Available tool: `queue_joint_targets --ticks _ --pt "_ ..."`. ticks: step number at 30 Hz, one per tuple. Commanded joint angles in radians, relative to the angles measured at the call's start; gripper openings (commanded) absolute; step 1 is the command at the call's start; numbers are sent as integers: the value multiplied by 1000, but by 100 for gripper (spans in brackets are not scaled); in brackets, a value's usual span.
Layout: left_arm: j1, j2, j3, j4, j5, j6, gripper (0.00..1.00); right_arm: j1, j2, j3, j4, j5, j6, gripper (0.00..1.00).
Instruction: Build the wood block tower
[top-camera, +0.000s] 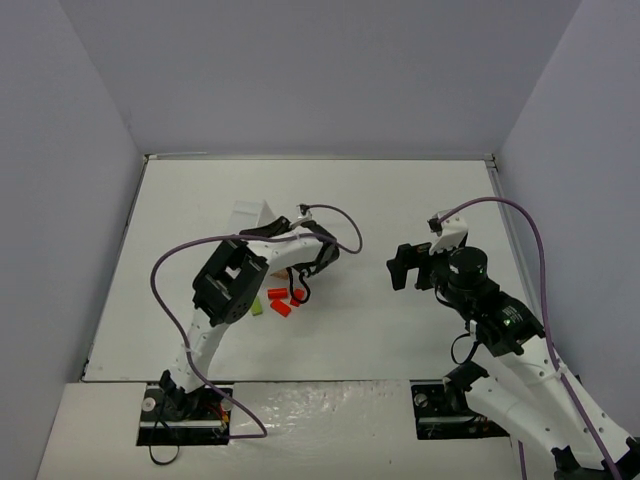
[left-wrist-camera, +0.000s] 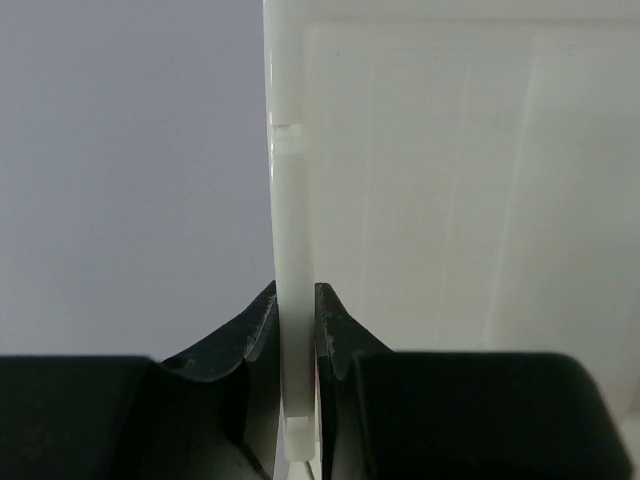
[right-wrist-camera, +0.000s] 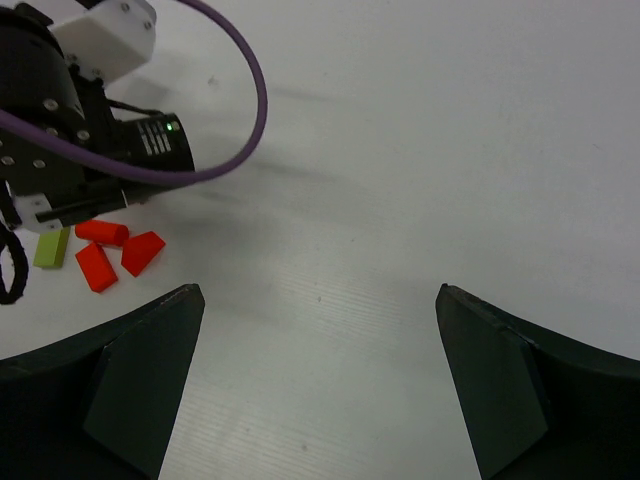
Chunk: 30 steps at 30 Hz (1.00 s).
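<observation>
The wood blocks lie loose on the table, not stacked: three red pieces and a lime-green piece below my left wrist. The right wrist view shows them at far left: a red cylinder, a red block, a red wedge and the green piece. My left gripper is shut on the thin white wall of the clear plastic tray, which hangs tipped above the table. My right gripper stands open over bare table, well right of the blocks.
The white table is fenced by grey walls at the back and both sides. The left arm's black wrist and purple cable hang over the blocks. A tan piece shows partly under the left arm.
</observation>
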Motion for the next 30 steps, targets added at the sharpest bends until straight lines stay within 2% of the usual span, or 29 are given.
queue_joint_targets --ticks 1,2,3,8,9,10,14,21,26,30 --pt "104 -154 137 -315 -57 45 0 5 17 51 47 -12 -7 100" --pt "133 -162 151 -297 -58 69 0 6 20 53 47 -15 -7 100" --pt "153 -171 154 -214 -44 159 0 5 20 59 47 -16 -7 100" --pt "269 -156 269 -160 26 210 0 5 42 77 46 -25 -19 100" --pt "286 -147 289 -110 46 274 0 5 47 80 46 -25 -23 100" --pt "302 -141 308 -55 73 340 0 5 53 83 46 -23 -28 100" --pt "356 -122 376 79 205 452 0 5 72 91 47 -16 -34 100" --pt "484 -36 552 230 430 588 0 5 96 107 47 -6 -47 100" --pt "646 29 694 305 774 611 0 5 110 109 46 -4 -47 100" --pt "754 119 812 318 936 613 0 5 114 98 48 2 -45 100"
